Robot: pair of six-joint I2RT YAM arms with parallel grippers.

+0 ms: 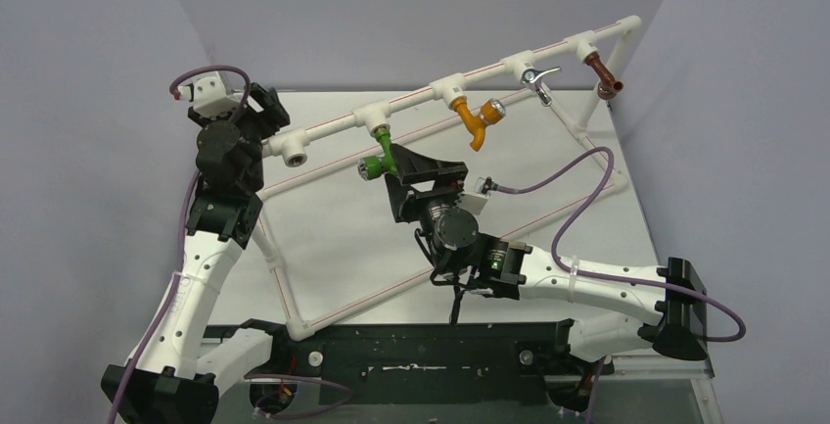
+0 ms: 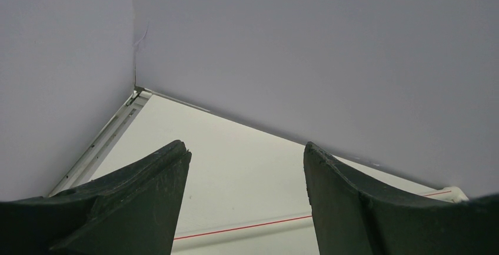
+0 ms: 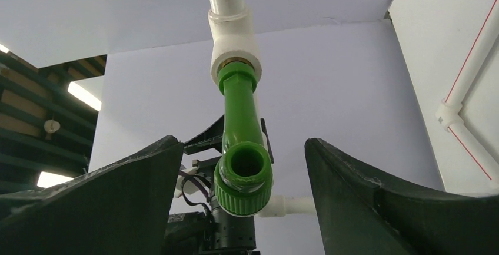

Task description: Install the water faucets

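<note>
The green tap is seen screwed into a white tee on the raised pipe, hanging down from it with its round end toward the right wrist camera. The right gripper is held wide open, its fingers set on either side of the tap and not touching it. Further right along the same pipe, an orange tap, a chrome tap and a copper tap are fitted. An open tee is found at the pipe's left end. Just beside that end, the left gripper is likewise spread wide, with only table, wall and a red-striped white pipe seen between its fingers.
</note>
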